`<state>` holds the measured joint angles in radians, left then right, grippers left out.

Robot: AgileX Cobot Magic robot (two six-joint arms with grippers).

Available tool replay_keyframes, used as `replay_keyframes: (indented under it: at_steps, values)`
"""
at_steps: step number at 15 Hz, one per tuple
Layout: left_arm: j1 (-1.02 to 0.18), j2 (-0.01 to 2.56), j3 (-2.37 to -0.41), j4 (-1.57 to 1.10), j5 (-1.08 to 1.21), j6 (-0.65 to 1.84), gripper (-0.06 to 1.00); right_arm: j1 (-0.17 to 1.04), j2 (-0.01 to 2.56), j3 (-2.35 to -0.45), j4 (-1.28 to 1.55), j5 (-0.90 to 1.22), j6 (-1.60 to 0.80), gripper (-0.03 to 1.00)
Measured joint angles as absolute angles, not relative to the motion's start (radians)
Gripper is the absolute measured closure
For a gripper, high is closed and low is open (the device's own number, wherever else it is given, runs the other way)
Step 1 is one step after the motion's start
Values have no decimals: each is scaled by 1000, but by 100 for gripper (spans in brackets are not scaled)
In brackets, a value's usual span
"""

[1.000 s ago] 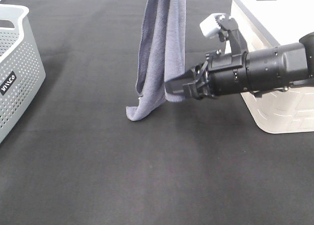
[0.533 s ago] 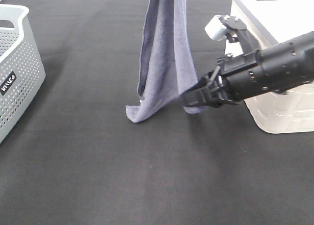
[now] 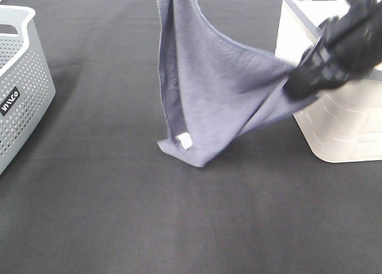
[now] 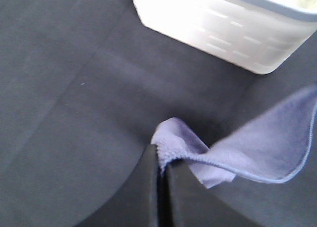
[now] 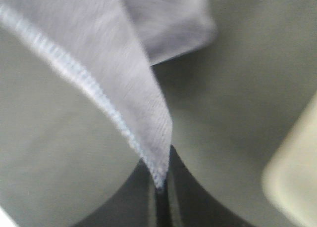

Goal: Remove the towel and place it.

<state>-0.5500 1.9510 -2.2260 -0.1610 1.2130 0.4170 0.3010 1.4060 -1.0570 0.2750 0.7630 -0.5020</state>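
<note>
The slate blue-grey towel (image 3: 221, 89) hangs from above the top edge of the exterior view and is stretched out to the right. Its lowest corner with the small white tag (image 3: 184, 141) touches the black table. My right gripper (image 3: 296, 88) is shut on the towel's right corner, in front of the white bin; the right wrist view shows the hemmed corner (image 5: 143, 133) pinched between the fingers (image 5: 159, 187). My left gripper (image 4: 161, 162) is shut on another corner (image 4: 171, 140), seen only in the left wrist view; it is out of the exterior view.
A white plastic bin (image 3: 343, 116) stands at the right, also in the left wrist view (image 4: 228, 29). A grey perforated basket (image 3: 18, 77) stands at the left edge. A black mat (image 3: 179, 214) covers the table.
My right gripper has closed on the towel's lower edge and pulled it up and to the right, spreading the hanging towel wide. The tag corner now shows at the bottom.
</note>
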Motion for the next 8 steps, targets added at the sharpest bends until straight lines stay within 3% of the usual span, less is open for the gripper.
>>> replay_keyframes:
  at_steps: [4,8]
  values:
    - [-550,1951,-2226,-169,1213,382,94,301,1405,-1197,162,819,-466,96]
    - [-550,1951,-2226,-15,1214,269,94,301,1463,-1314,120,833,-471,96]
